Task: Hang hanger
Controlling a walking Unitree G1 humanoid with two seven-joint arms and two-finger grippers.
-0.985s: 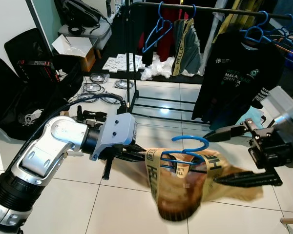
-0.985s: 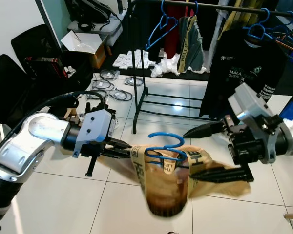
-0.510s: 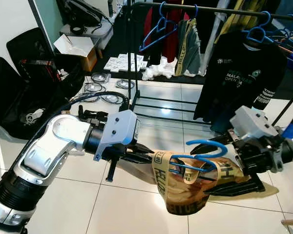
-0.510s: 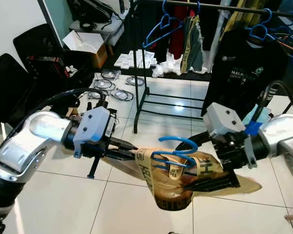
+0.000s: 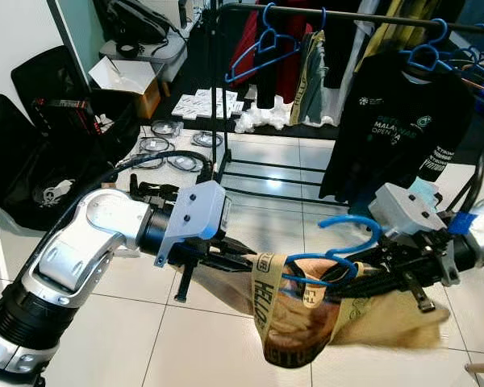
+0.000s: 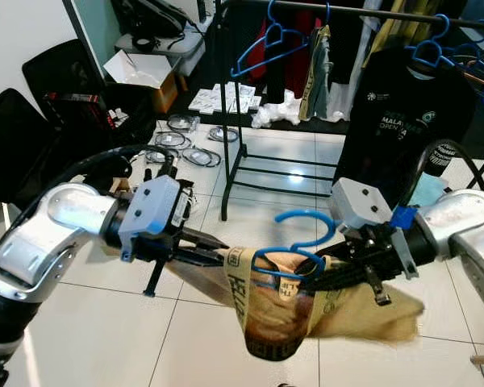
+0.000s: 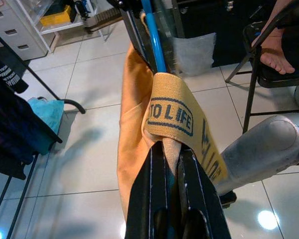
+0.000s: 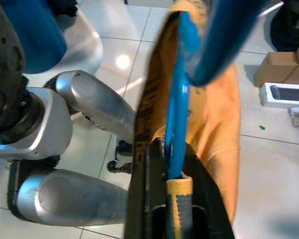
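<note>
The blue plastic hanger (image 5: 332, 254) is held low over the glossy white tile floor (image 5: 185, 339), between the two arms and well short of the black metal clothes rail (image 5: 339, 16) at the far side. Most of its frame is buried under the tan garment (image 5: 306, 314) draped on it; only the curved hook and parts of the shoulders and lower bar show. The cloth is soft and crumpled, with dark printed lettering that is partly folded away and cannot be read whole, and its right end is blurred. The left gripper (image 7: 170, 164) is clamped on the hanger's left end through a band of the cloth, its black fingers pressed together around it. The right gripper (image 8: 175, 184) grips the hanger's right side, fingers closed on the blue bar and fabric. On the rail hang a black printed T-shirt (image 5: 387, 121) and more blue hangers (image 5: 258, 50).
</note>
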